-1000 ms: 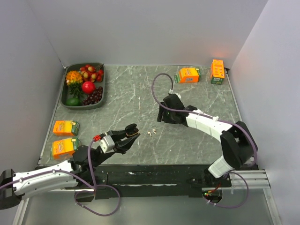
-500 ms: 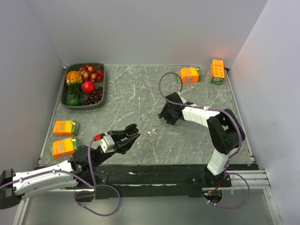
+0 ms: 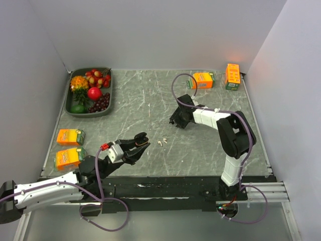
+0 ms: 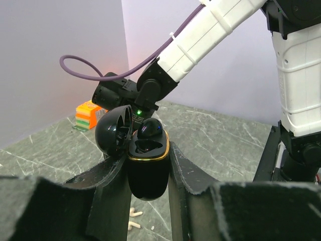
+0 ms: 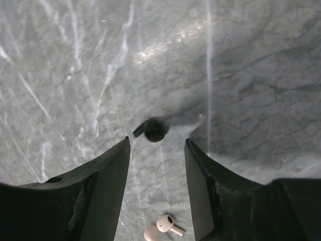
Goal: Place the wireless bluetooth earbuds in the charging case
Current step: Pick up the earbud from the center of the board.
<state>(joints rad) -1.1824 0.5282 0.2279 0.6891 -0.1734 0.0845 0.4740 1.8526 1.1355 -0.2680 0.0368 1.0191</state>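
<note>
From above, the left jaws grip a black case [image 3: 142, 138] off the counter [image 3: 135, 100], near its front edge. Two white buds [image 3: 161, 142] lie just to the right of it. The right arm [image 3: 210, 118] reaches in toward the middle, its jaws pointing down at the counter beyond the white buds. A fruit tray [image 3: 111, 85] sits far left.

From the left wrist, the jaws are clamped on both sides of the case [image 4: 146, 173], which stands upright. Its lid [image 4: 113, 131] is swung open to the left. One black bud [image 4: 149, 131] sits in the case.

From the right wrist, the jaws stand open and hold nothing. Another black bud [image 5: 153, 130] lies on the counter [image 5: 241, 75], just past the gap between the fingers [image 5: 103, 181] and untouched. The white buds [image 5: 163, 228] show at the bottom edge.
</note>
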